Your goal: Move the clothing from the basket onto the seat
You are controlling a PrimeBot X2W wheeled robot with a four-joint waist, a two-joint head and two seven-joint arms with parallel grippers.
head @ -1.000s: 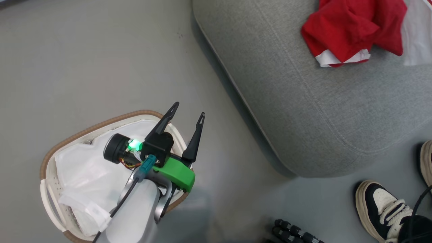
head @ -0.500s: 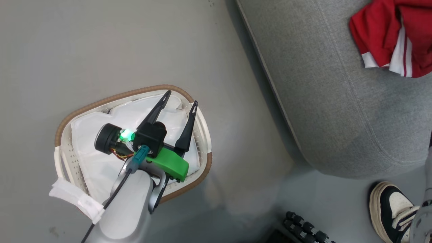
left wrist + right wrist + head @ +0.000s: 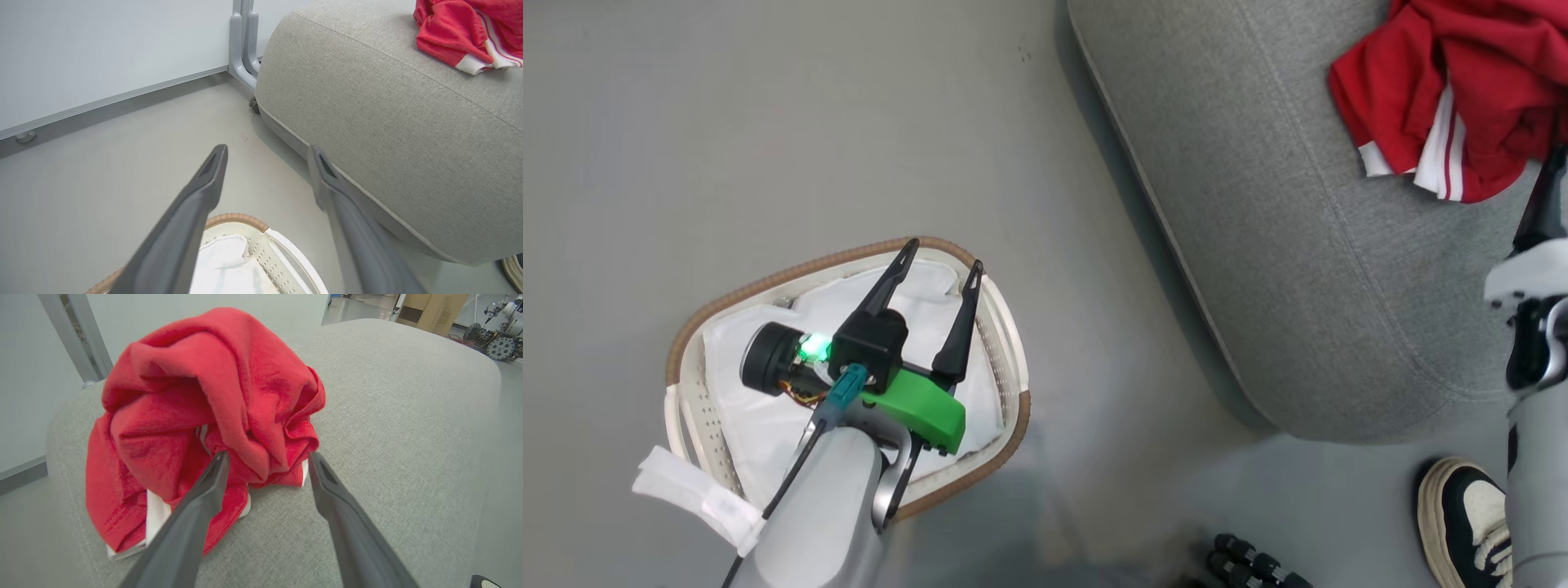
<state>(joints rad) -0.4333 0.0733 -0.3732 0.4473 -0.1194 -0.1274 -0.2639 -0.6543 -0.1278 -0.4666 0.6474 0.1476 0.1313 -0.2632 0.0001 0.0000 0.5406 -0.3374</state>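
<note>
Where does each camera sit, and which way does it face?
Head view: on the head, looking down at basket and seat; left tool shows.
Left wrist view: on that wrist, looking along its tool toward the seat.
Right wrist view: on that wrist, facing the clothing past the right tool.
All three share seat and clothing.

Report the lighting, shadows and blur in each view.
Head view: soft, even light, no glare; the seat throws a dark shadow band on the floor along its edge; a green lamp glows behind the left pincer. Left wrist view: the left pincer looks soft close up, the seat's weave sharp. Right wrist view: the right pincer is blurry, the clothing crisp.
</note>
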